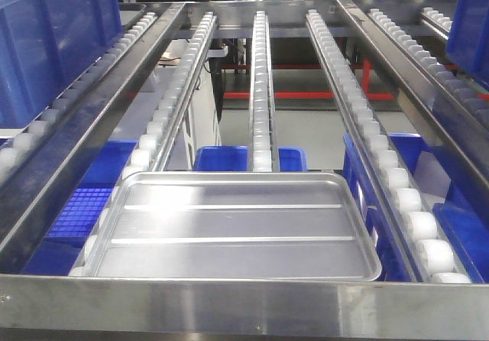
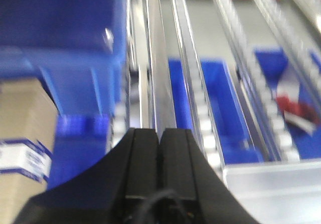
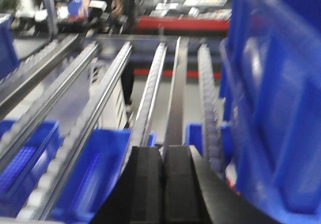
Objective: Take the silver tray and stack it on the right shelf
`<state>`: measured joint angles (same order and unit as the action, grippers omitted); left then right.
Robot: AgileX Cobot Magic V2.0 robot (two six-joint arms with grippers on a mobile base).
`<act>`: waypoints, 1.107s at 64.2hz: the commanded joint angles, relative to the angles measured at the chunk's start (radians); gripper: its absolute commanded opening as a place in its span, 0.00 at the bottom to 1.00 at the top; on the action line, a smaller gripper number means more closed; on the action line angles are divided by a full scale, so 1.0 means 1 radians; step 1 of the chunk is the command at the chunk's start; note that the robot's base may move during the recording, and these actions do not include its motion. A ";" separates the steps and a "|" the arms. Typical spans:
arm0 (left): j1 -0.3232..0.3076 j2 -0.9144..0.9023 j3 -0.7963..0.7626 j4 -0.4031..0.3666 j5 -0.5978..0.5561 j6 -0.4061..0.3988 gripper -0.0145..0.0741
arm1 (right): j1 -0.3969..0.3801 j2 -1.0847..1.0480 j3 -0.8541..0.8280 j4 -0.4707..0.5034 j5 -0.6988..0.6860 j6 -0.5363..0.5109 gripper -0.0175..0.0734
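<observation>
We see the silver tray (image 1: 229, 230) lying flat in the lower centre of the front view, on the roller rails (image 1: 262, 89) of the middle lane (image 1: 359, 119). Its near rim sits just behind the wide front bar (image 1: 229, 306). Its two long ridges run across the frame. The left rim rests over the left rail, the middle rail passes under its far edge, and its right rim lies just beside the right-hand rail. Blue bins (image 1: 221, 157) show below the rails, and a large blue crate (image 1: 53, 43) fills the upper left.

In the left wrist view, which is blurred, the left fingers (image 2: 150, 138) rise from the bottom centre, pressed together with nothing between them. A cardboard box (image 2: 20, 148) stands at the left edge, and a bright metal surface crosses the lower right; we cannot tell whether it is the tray or the bar.

In the right wrist view the right fingers (image 3: 153, 158) are nearly closed and hold nothing. A tall blue bin (image 3: 281, 98) fills the right side of that frame.
</observation>
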<state>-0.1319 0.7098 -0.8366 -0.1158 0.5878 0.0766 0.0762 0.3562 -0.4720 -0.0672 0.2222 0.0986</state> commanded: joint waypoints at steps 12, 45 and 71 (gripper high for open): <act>-0.002 0.153 -0.082 -0.250 0.046 0.089 0.55 | 0.110 0.072 -0.038 0.009 -0.050 -0.009 0.66; -0.313 0.374 -0.082 -0.387 0.191 0.184 0.54 | 0.426 0.472 -0.158 0.250 0.220 -0.009 0.77; -0.515 0.550 -0.155 0.183 0.231 -0.424 0.54 | 0.423 0.904 -0.429 0.143 0.426 0.150 0.76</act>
<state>-0.6136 1.2432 -0.9302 -0.0528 0.8273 -0.1498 0.5008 1.2236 -0.8456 0.1355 0.6770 0.1691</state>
